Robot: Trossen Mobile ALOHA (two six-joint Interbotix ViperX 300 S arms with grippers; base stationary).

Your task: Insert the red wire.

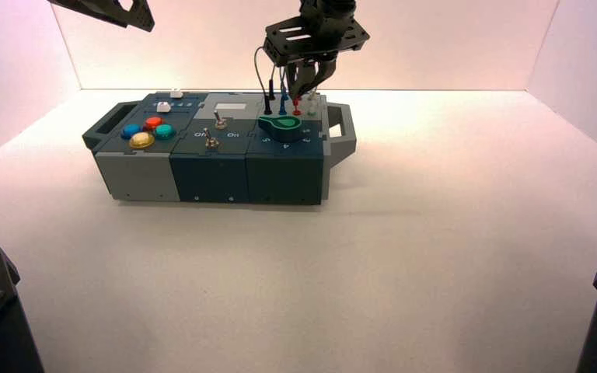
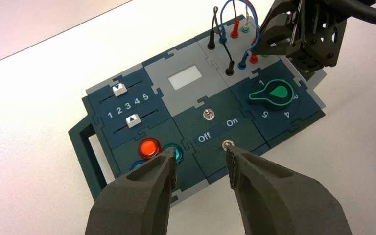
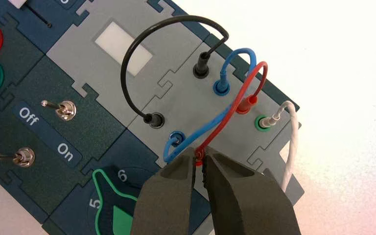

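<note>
The right gripper (image 3: 199,155), at the box's (image 1: 210,175) two o'clock, pinches the red wire (image 3: 233,105) (it's bendy!). Left gripper (image 2: 200,152) hangs open, toward eleven.

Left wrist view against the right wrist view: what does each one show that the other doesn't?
Only the left wrist view: the open left gripper, idle toward the box's left, the carry handle there, and the slider numbers 1 to 5.

Only the right wrist view: the right gripper's tips, shut on the red wire's nearer plug at the box's right, and the white wire's long loop.

Both: black wire, blue wire, metal toggle switches, green knob.
</note>
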